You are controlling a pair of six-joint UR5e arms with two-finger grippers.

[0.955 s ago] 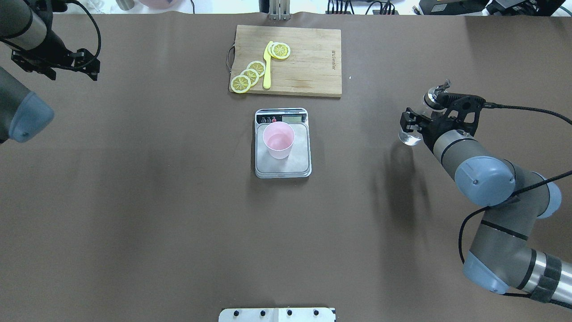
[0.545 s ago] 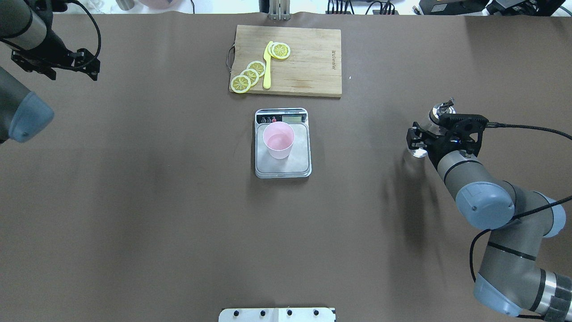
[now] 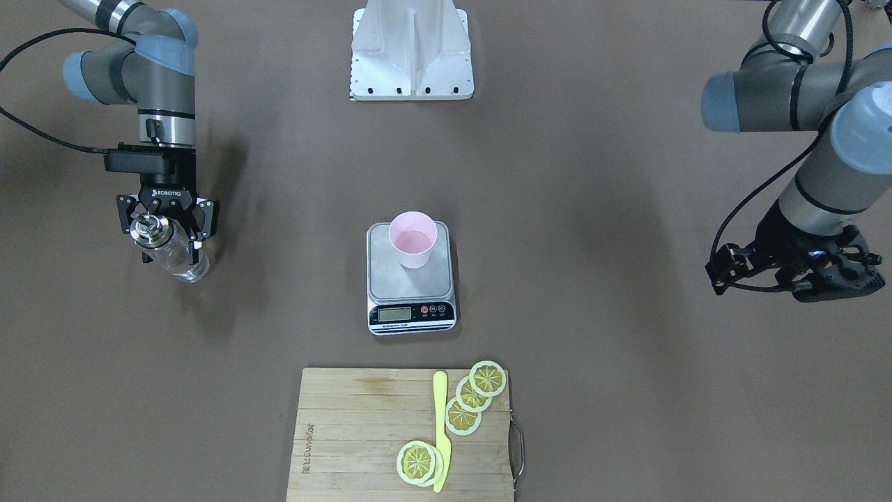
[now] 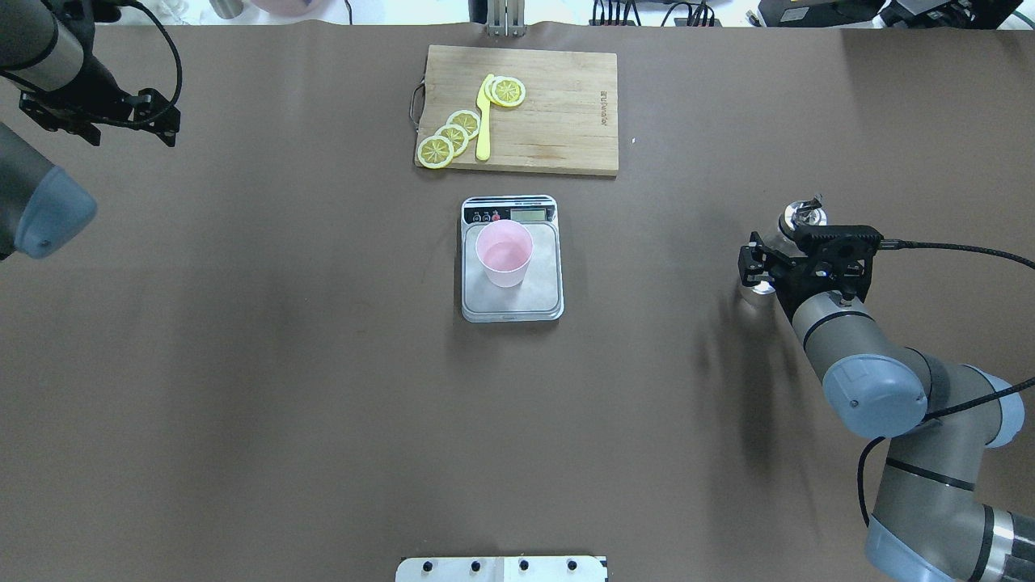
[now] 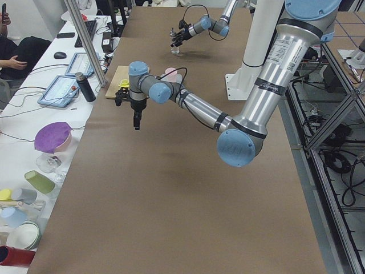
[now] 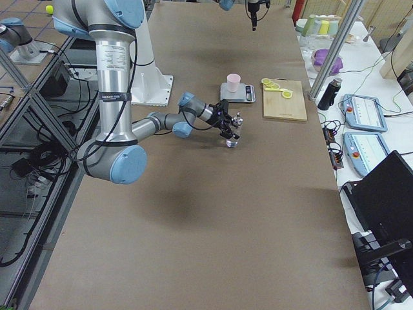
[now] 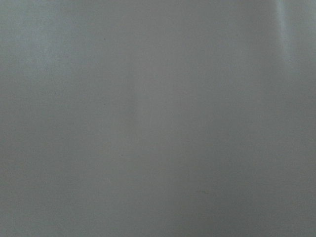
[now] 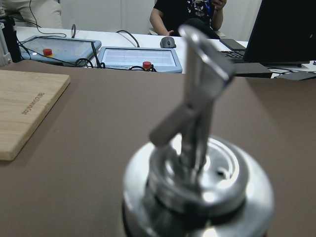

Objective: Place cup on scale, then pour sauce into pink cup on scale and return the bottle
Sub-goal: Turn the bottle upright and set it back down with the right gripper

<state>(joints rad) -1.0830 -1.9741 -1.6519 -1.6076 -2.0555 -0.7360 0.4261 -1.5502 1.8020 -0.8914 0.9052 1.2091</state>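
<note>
Seen from the front, my right gripper (image 3: 167,224) clasps the glass bottle (image 3: 180,259), nine o'clock from the scale (image 3: 387,273) and its pink cup (image 3: 413,244).

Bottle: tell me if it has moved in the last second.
Yes. In the overhead view the bottle, gripped in the right claw, has drawn back toward the robot's side, farther from the cutting board.

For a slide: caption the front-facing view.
Right tool grips the bottle; pink cup stands on the scale.
</note>
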